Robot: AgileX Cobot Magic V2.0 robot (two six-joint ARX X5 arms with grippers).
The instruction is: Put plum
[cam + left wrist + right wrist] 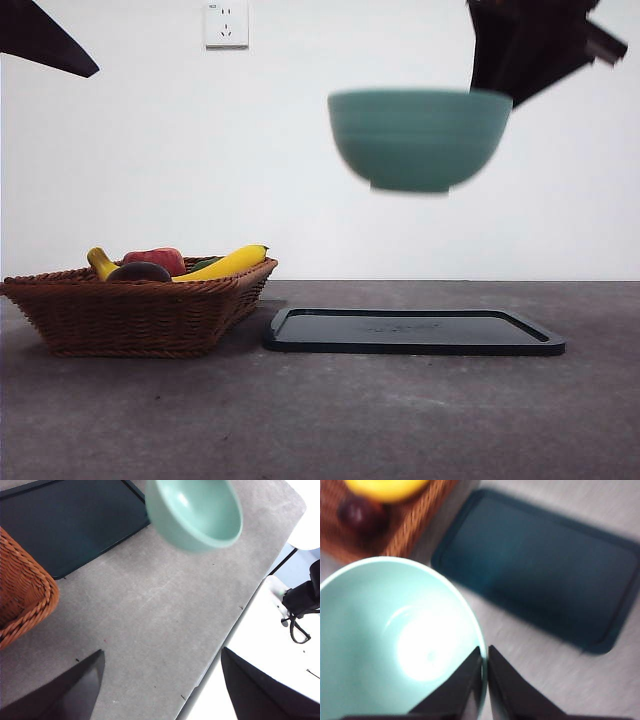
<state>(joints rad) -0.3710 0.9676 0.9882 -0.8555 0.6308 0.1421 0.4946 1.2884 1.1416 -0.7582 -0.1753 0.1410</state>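
Note:
The plum [140,271] lies dark and glossy in the wicker basket [130,312], and the right wrist view shows the plum [360,514] beside a banana. A teal bowl [418,138] hangs in the air above the dark tray [410,330]. My right gripper [485,652] is shut on the rim of the bowl [395,640] and enters the front view as the right gripper [505,85] from the top right. My left gripper [160,690] is open and holds nothing; it waits over bare table, with the bowl [195,512] ahead of it.
A yellow banana [225,264] and a brighter red fruit [155,260] share the basket with the plum. The tray [65,525] lies flat right beside the basket [20,600]. A wall socket [226,24] sits high on the white wall. The table edge [235,625] is near the left gripper.

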